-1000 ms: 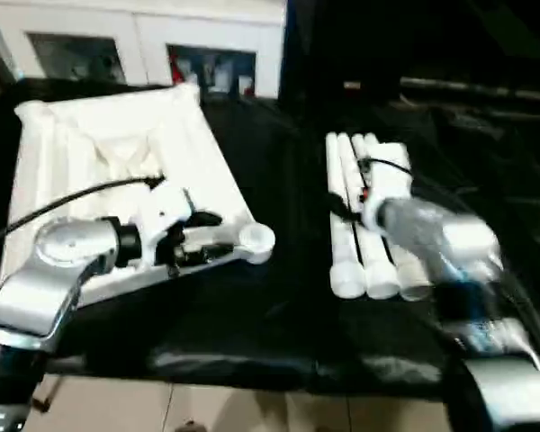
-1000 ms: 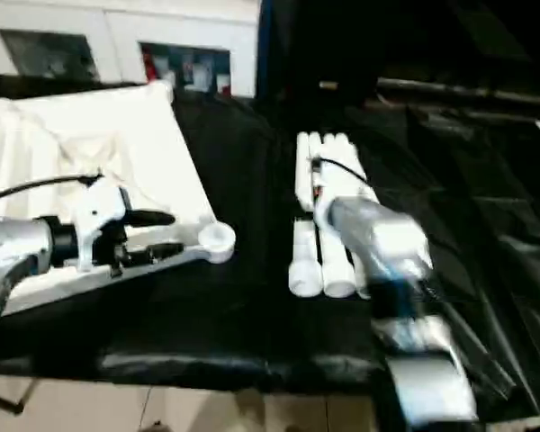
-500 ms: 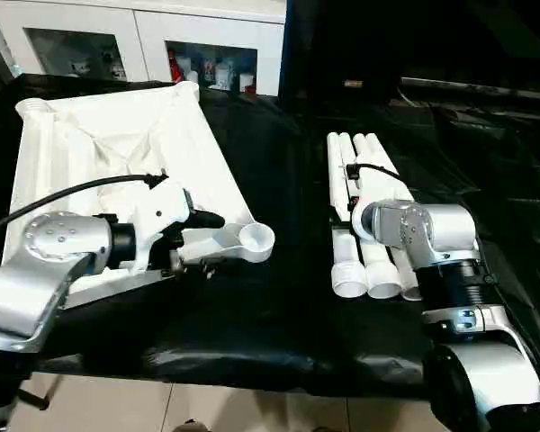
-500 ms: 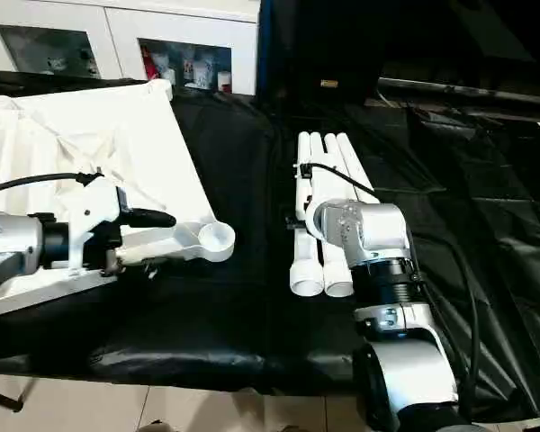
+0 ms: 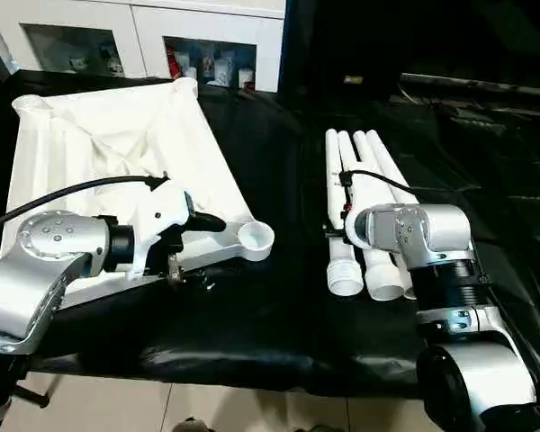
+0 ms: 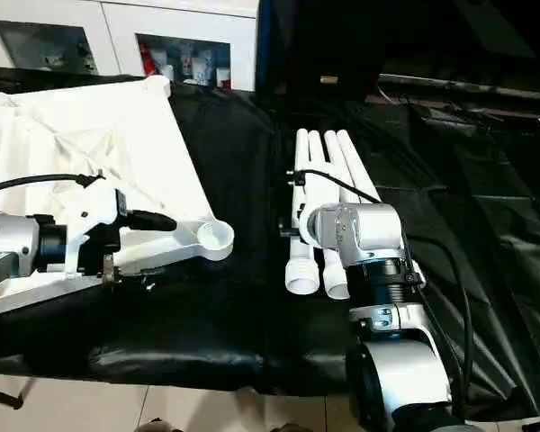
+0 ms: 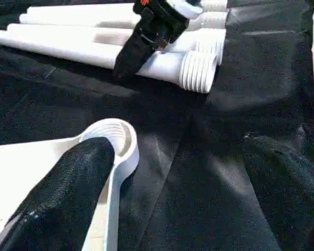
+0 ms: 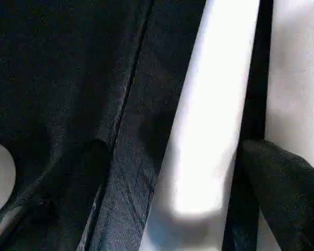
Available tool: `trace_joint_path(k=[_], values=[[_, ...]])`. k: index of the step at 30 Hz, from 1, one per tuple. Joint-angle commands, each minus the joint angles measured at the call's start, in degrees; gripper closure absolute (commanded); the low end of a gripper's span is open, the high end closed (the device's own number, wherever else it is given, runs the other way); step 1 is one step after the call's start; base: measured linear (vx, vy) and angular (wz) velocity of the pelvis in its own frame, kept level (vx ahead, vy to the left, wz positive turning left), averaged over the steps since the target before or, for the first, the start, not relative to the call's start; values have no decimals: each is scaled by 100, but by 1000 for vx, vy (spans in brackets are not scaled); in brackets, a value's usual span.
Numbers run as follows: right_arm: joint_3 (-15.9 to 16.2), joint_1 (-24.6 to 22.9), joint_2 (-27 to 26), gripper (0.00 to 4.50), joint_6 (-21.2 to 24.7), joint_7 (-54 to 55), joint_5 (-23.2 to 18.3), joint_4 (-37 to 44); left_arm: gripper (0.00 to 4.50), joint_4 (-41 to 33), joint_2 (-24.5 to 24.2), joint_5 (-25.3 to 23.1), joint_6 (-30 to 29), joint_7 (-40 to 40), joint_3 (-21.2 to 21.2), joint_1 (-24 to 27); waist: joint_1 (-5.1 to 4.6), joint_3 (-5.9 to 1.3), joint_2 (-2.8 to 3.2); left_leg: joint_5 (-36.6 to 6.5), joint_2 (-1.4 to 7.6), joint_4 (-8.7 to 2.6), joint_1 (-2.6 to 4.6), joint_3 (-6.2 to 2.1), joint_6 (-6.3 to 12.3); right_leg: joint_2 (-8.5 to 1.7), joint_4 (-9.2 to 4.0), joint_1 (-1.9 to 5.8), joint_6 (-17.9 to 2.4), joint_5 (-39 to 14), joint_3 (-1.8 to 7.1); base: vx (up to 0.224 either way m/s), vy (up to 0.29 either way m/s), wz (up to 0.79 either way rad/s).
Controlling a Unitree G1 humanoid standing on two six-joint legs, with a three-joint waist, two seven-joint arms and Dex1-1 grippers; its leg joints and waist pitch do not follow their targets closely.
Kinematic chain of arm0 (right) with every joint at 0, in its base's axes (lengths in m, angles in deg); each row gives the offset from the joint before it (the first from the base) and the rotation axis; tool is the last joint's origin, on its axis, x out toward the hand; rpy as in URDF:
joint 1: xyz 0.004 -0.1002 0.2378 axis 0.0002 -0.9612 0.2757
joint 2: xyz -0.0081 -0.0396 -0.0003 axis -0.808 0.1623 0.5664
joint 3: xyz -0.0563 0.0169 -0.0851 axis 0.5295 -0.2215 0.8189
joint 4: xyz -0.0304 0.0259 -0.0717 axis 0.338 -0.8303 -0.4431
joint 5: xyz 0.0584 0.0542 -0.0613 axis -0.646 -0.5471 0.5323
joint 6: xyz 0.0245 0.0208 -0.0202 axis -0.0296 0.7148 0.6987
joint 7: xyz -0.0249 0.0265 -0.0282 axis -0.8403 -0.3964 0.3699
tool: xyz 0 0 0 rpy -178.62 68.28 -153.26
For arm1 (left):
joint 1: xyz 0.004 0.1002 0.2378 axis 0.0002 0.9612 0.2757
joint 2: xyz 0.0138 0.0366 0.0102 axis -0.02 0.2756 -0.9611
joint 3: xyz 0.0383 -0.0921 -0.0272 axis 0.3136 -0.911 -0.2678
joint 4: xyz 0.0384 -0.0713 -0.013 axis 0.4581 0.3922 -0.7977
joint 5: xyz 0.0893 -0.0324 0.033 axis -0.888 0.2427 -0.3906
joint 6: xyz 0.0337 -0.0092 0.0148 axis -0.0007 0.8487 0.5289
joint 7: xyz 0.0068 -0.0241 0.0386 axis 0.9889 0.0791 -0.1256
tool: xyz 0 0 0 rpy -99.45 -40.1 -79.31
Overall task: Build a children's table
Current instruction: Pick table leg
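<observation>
The tabletop (image 5: pixel 117 153) is lying underside up on the left half of the desk (image 5: pixel 252 315), which is covered in black sheeting; its near right corner socket (image 5: pixel 255 239) is pointing toward the desk's middle. The four legs (image 5: pixel 364 207) are lying side by side on the right half, running from front to back, their ribbed ends (image 7: pixel 199 64) facing the front edge.

The left tool (image 7: pixel 172 172) is hovering at the tabletop's near right corner. Its jaws are standing wide apart and holding nothing: one finger (image 7: pixel 68 193) is sitting over the tabletop's edge just short of the socket, the other (image 7: pixel 288 183) over bare black sheeting.

The right tool (image 8: pixel 167 172) is reaching down over the leftmost leg (image 8: pixel 209 120), near its ribbed end. Its jaws are spread, one finger (image 8: pixel 68 188) over the sheeting beside the leg and the other (image 8: pixel 288 183) on the leg's far side; they are straddling the leg without closing on it.

A white cabinet (image 5: pixel 144 40) with glass doors is standing behind the desk's far left edge.
</observation>
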Motion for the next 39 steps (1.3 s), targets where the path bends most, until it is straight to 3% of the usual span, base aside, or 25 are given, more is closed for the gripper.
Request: trace_joint_path(k=[1,4,5,14,16,24,29,37,39], values=[[-59,8,13,0,107,-5,6,24,6,-145,-79,45,-43,-4,74,-12,-23,-370,84,598,160,-415,-2,11,-421,-470,-266,407,-950,1240,281,0,0,0],[-42,4,-5,0,152,-32,-9,-14,6,-161,-87,49,-43,-11,79,1,-24,-374,80,600,159,-416,2,13,-422,-466,-268,404,-940,1191,279,0,0,0],[-26,-1,-5,30,151,-42,-2,-46,0,-168,-91,49,-45,-16,82,5,-23,-378,68,604,162,-415,2,13,-416,-472,-266,409,-942,1188,281,0,0,0],[-80,-38,-17,80,151,-88,-14,-319,0,-260,-100,99,-143,-49,133,29,-8,-414,68,750,158,-397,-1,18,-379,-471,-246,419,-985,1341,276,0,0,0],[-104,-18,-8,117,95,-88,0,-427,0,-236,-92,89,-138,-63,172,-8,1,-427,66,761,157,-394,-3,20,-372,-474,-244,425,-996,1342,274,0,0,0],[-215,10,-6,170,-17,-66,-16,-653,0,-213,-15,60,-160,-31,242,-59,11,-457,63,773,158,-381,-5,23,-369,-478,-236,432,-1027,1345,270,0,0,0],[-350,50,-59,227,-99,-42,-71,-809,0,-145,26,24,-137,28,271,-108,24,-471,49,674,166,-386,-4,21,-365,-490,-245,429,-1021,1182,266,0,0,0],[-401,104,-88,261,-163,-81,-102,-986,0,18,203,-104,-263,410,219,-276,35,-469,38,499,170,-389,-10,19,-357,-505,-270,427,-1006,876,270,0,0,0],[-433,98,-87,262,-351,-155,-110,-995,0,192,478,-130,-228,750,126,-406,37,-470,37,472,174,-388,-9,19,-363,-507,-276,424,-1008,832,267,0,0,0]])
